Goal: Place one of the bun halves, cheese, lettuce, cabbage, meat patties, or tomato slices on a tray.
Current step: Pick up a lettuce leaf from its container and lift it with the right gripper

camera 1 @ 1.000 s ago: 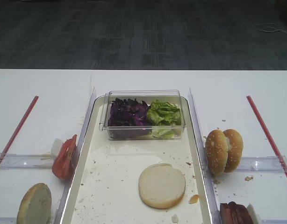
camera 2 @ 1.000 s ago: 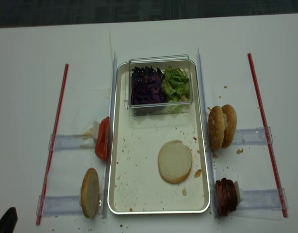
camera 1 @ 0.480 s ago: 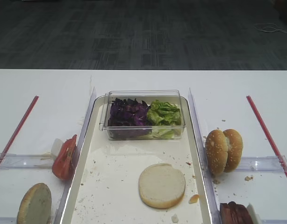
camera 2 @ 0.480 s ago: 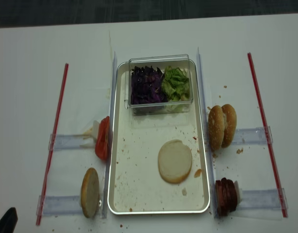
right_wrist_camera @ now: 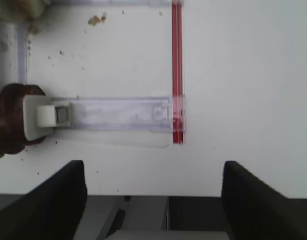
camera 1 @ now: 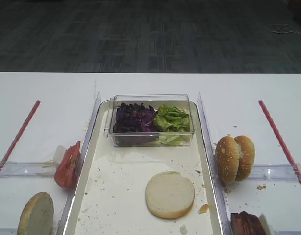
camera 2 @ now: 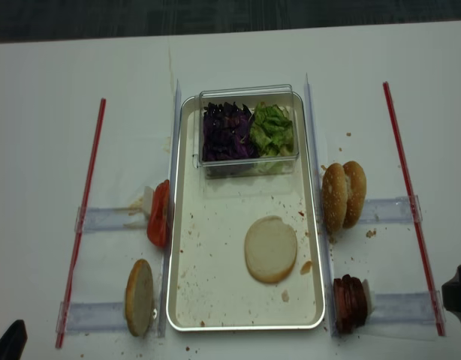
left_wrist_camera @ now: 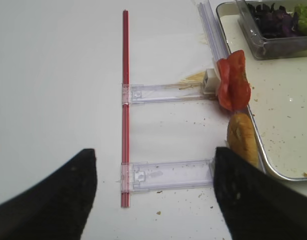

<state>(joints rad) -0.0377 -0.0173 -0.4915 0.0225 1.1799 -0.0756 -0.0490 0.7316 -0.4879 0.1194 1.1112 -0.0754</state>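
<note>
A cut-face bun half (camera 1: 169, 194) (camera 2: 270, 248) lies on the metal tray (camera 1: 89, 196) (camera 2: 187, 300). At the tray's far end a clear tub (camera 1: 150, 100) holds purple cabbage (camera 1: 135, 120) and green lettuce (camera 1: 172, 119). Tomato slices (camera 1: 68, 165) (left_wrist_camera: 233, 82) and another bun half (camera 1: 37, 214) (left_wrist_camera: 242, 137) stand left of the tray. Seeded bun halves (camera 1: 235, 158) and meat patties (camera 2: 349, 303) (right_wrist_camera: 8, 120) stand on its right. No cheese is in view. My left gripper (left_wrist_camera: 153, 195) is open over the table's left side. My right gripper (right_wrist_camera: 156, 200) is open at the table's near edge, right of the patties.
Red strips (camera 2: 86, 210) (camera 2: 409, 202) run along both sides of the table. Clear plastic holders (left_wrist_camera: 166, 172) (right_wrist_camera: 113, 112) lie between the strips and the tray. Crumbs dot the tray floor. A dark part of my right arm (camera 2: 459, 296) shows at the right edge.
A dark part of the right arm has come into the overhead view at the right edge, near the patties. The food and tray have not moved.
</note>
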